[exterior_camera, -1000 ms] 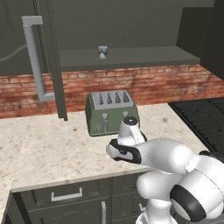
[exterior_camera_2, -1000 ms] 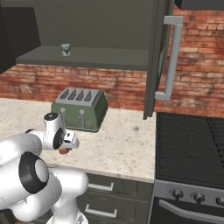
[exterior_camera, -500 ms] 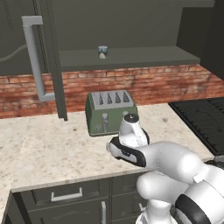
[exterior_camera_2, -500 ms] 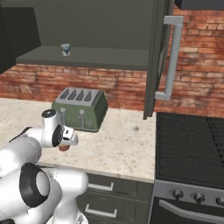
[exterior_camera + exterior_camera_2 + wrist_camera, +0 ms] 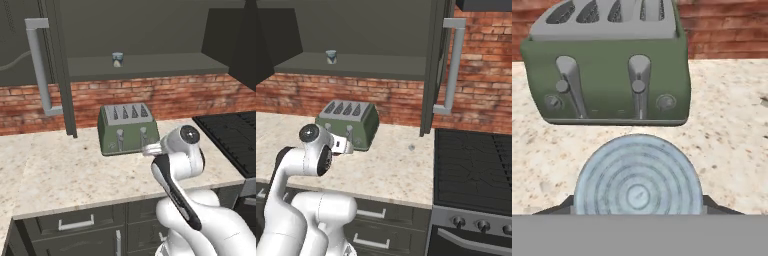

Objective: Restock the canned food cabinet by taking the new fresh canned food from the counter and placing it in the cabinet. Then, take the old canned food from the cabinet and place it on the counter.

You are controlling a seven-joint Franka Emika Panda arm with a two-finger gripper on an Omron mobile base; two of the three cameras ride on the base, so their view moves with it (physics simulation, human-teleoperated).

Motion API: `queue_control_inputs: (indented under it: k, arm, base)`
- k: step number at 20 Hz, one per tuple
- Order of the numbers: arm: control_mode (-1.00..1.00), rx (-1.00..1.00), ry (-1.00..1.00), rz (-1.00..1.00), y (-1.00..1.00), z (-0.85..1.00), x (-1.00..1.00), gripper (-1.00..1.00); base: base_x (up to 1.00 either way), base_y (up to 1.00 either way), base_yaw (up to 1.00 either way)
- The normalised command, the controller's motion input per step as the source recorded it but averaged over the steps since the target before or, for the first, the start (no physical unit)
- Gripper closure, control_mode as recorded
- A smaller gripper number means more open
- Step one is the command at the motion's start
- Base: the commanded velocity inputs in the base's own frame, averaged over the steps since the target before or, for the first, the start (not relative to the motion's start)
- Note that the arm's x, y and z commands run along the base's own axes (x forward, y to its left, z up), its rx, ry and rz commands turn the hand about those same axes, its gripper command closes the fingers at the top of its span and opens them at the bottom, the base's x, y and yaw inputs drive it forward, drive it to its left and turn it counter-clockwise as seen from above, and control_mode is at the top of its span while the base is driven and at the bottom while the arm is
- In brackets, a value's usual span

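Observation:
A round grey lid point(image 5: 638, 185) of a can sits between my gripper point(image 5: 638, 209) tips, and the jaws are shut on its sides; its body colour is hidden, so I take it for the new fresh canned food. The hand point(image 5: 344, 146) hovers just in front of the toaster, over the counter point(image 5: 60, 175). The old canned food point(image 5: 117, 59), a small blue-grey can point(image 5: 331, 56), stands upright on the shelf of the open cabinet point(image 5: 160, 65).
A green four-slot toaster point(image 5: 127, 129) stands on the counter close ahead of the hand. Cabinet doors with long bar handles point(image 5: 41, 65) point(image 5: 453, 65) hang open at both sides. A black stovetop point(image 5: 476, 160) lies to the right. Brick wall behind.
The jaws have closed in on the can. The hand has risen a little from the counter, and the arm's elbow has sunk lower.

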Motion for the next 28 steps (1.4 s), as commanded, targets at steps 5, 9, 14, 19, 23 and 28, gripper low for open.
queue_control_inputs:
  k: [5,9,14,19,23,28]
  arm:
    - [-1.0,0.0,-0.43,0.0,-0.71,1.0,-0.27,1.0]
    - [-1.0,0.0,-0.29,0.0,-0.62,1.0,-0.13,1.0]
    - [-1.0,-0.01,-0.1,0.0,-0.42,1.0,-0.03,1.0]
    - [-1.0,-0.09,0.06,0.0,-0.06,1.0,0.0,1.0]
    - [-1.0,-0.13,0.29,0.0,0.0,1.0,0.0,1.0]
    - [-1.0,-0.09,0.19,0.0,0.0,0.54,0.0,1.0]
  base:
    - [0.0,0.0,0.0]
    - [0.0,0.0,0.0]
    - [0.0,0.0,0.0]
    - [0.0,0.0,0.0]
    - [0.0,0.0,0.0]
    - [0.0,0.0,0.0]
